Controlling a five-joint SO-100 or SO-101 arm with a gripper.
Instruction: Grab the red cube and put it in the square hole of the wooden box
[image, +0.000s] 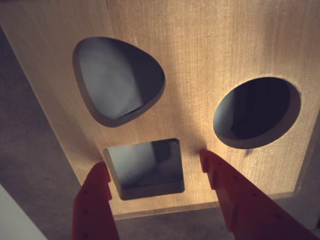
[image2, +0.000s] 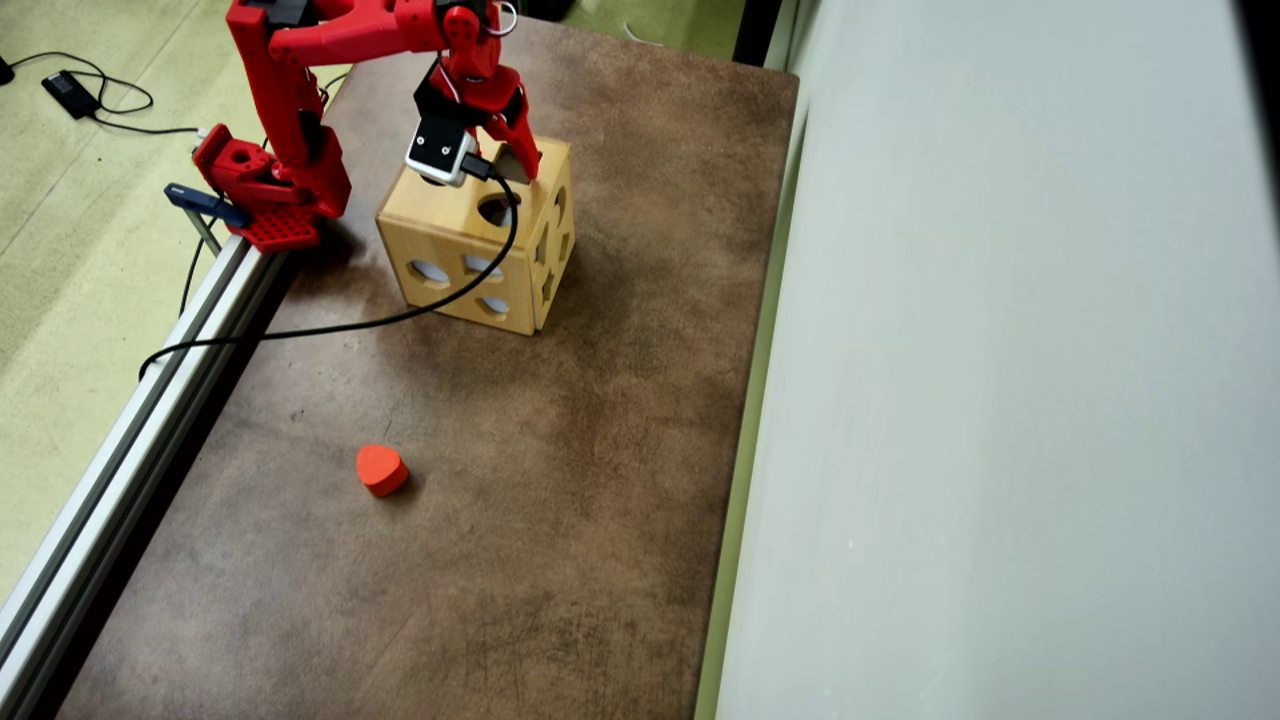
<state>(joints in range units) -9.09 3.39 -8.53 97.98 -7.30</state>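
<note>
The wooden box (image: 200, 60) fills the wrist view, and its top face has a rounded hole, a round hole and the square hole (image: 147, 162). My red gripper (image: 153, 159) hangs just above that face, open, with one finger on each side of the square hole and nothing between them. Inside the hole I see a pale grey surface, partly in shadow. The red cube is not in view in either frame. From overhead, the gripper (image2: 500, 160) sits over the far part of the box (image2: 450, 250) top.
An orange-red heart-like block (image2: 381, 469) lies alone on the brown table (image2: 560, 480), well in front of the box. A metal rail (image2: 130, 440) runs along the left edge and a pale wall (image2: 1000, 400) along the right. A black cable (image2: 330, 325) drapes from the wrist camera.
</note>
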